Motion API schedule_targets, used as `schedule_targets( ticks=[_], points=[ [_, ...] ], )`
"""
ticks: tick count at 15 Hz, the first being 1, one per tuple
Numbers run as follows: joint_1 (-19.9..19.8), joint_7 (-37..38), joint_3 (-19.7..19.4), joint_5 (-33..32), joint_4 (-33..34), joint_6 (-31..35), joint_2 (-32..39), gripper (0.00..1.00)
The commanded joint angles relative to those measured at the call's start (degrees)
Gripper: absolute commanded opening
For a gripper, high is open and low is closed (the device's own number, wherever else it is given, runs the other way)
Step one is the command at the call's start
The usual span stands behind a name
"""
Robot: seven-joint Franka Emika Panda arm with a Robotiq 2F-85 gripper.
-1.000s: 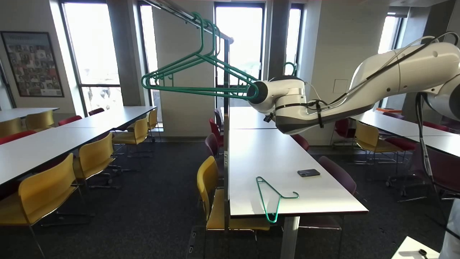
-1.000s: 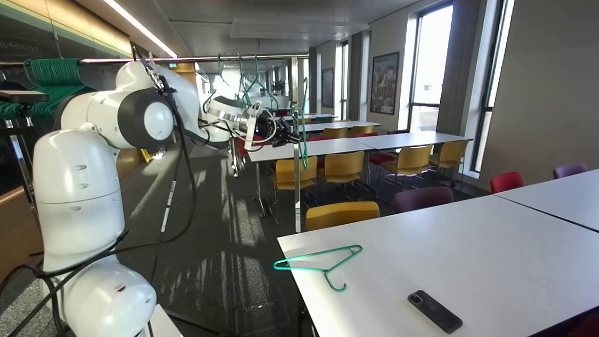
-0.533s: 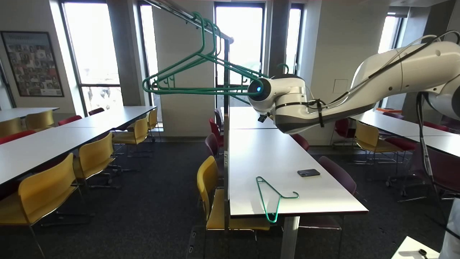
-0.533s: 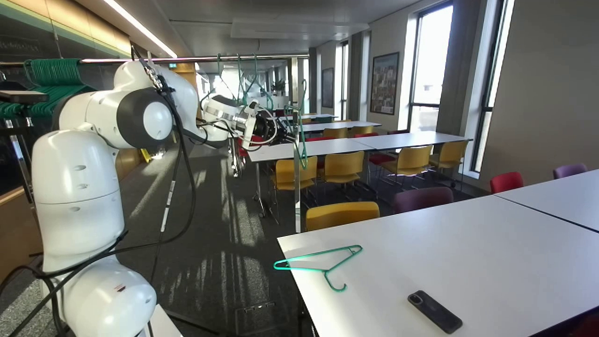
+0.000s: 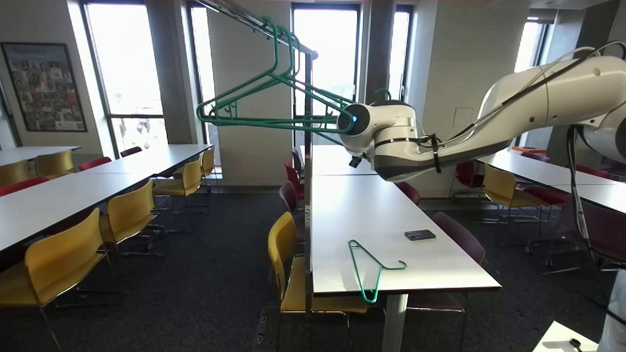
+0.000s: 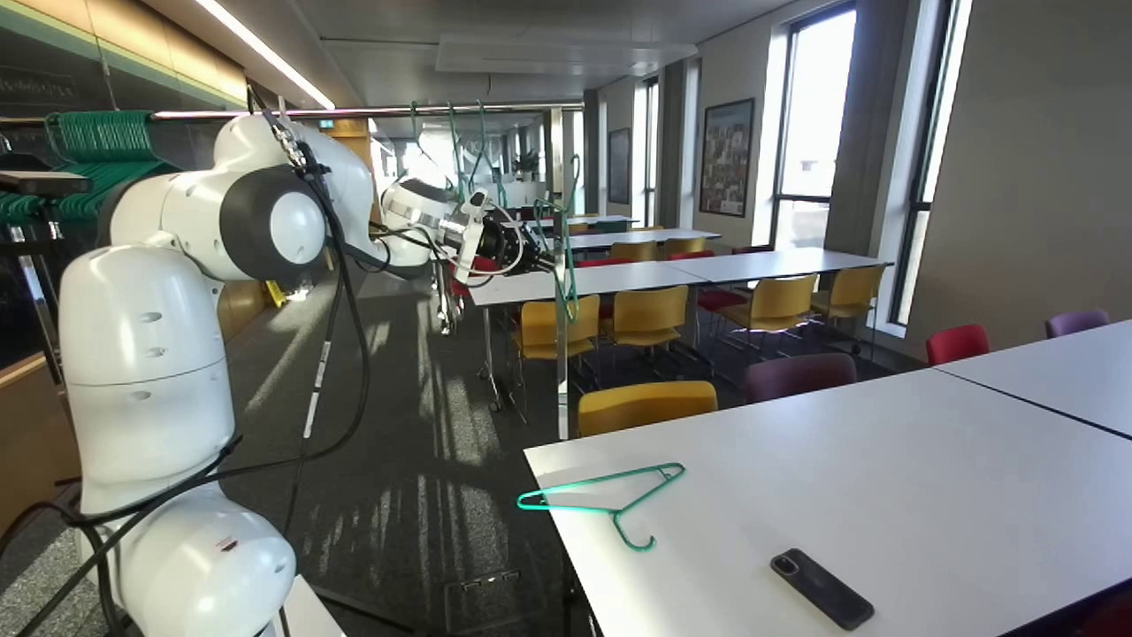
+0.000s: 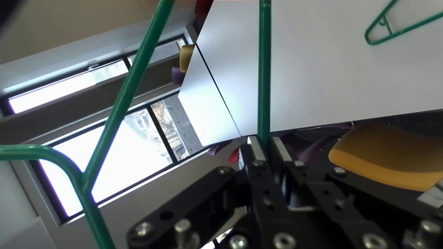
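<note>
My gripper [image 7: 265, 143] is shut on the straight bar of a green plastic hanger [image 7: 264, 76] in the wrist view. This hanger's hook and shoulder show at the left of that view. In an exterior view the gripper [image 6: 546, 262] is beside the rack's upright post [image 6: 562, 354], and the held hanger [image 6: 571, 287] overlaps the post. In an exterior view the wrist hides the fingers, and only the held hanger's hook [image 5: 384, 91] shows clearly above it. Several green hangers [image 5: 244, 88] hang from the metal rail [image 5: 239, 13]; their ends overlap the wrist there.
Another green hanger [image 5: 382, 267] lies on the white table [image 6: 884, 460] below, partly over its edge. A dark phone [image 6: 822, 588] lies on the same table. A dense row of green hangers [image 6: 106, 137] hangs at the rail's far left. Yellow chairs [image 5: 283, 244] stand by the tables.
The held hanger has moved a little left in both exterior views and now overlaps the rack post. The wrist has turned slightly, and the hanging hangers have swayed.
</note>
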Motion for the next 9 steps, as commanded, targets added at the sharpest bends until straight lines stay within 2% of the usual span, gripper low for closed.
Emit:
schedule_targets(
  ticks=[1, 2, 3, 4, 6, 9],
  points=[
    [0.3, -0.1, -0.2, 0.1, 0.3, -0.2, 0.1, 0.10],
    [0.3, -0.1, -0.2, 0.1, 0.3, -0.2, 0.1, 0.10],
    [0.3, -0.1, -0.2, 0.1, 0.3, -0.2, 0.1, 0.02],
    [0.5, -0.5, -0.2, -1.4, 0.7, -2.1, 0.3, 0.02],
    [1.3, -2.4, 0.1, -5.7, 3.2, -4.5, 0.7, 0.02],
    [2.9, -9.5, 0.8, -13.8, 9.7, -9.9, 1.8, 0.02]
  ],
)
